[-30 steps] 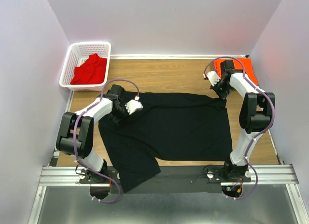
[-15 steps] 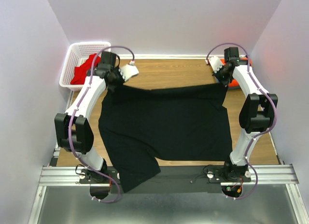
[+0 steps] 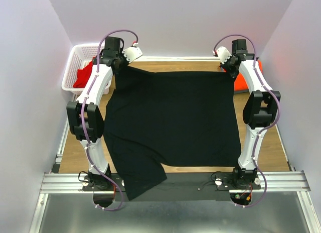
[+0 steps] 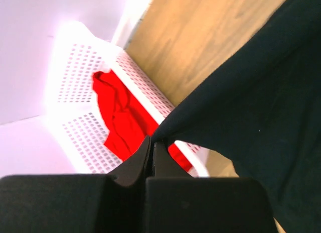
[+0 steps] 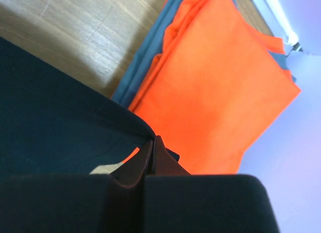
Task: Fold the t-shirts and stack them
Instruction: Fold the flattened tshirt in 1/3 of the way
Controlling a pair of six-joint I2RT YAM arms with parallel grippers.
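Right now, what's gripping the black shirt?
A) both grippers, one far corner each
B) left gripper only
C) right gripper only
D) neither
A: the left gripper and right gripper are each shut on a far corner of the black shirt.

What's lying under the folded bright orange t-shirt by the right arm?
A blue-grey cloth layer peeks out along the edge of the bright orange t-shirt, on the wooden table. The orange cloth covers the rest.

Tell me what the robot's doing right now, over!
Left gripper, right gripper: both shut on black t-shirt, one far corner each. Shirt stretched between them, near corner over the front rail. Orange t-shirt close by right gripper.
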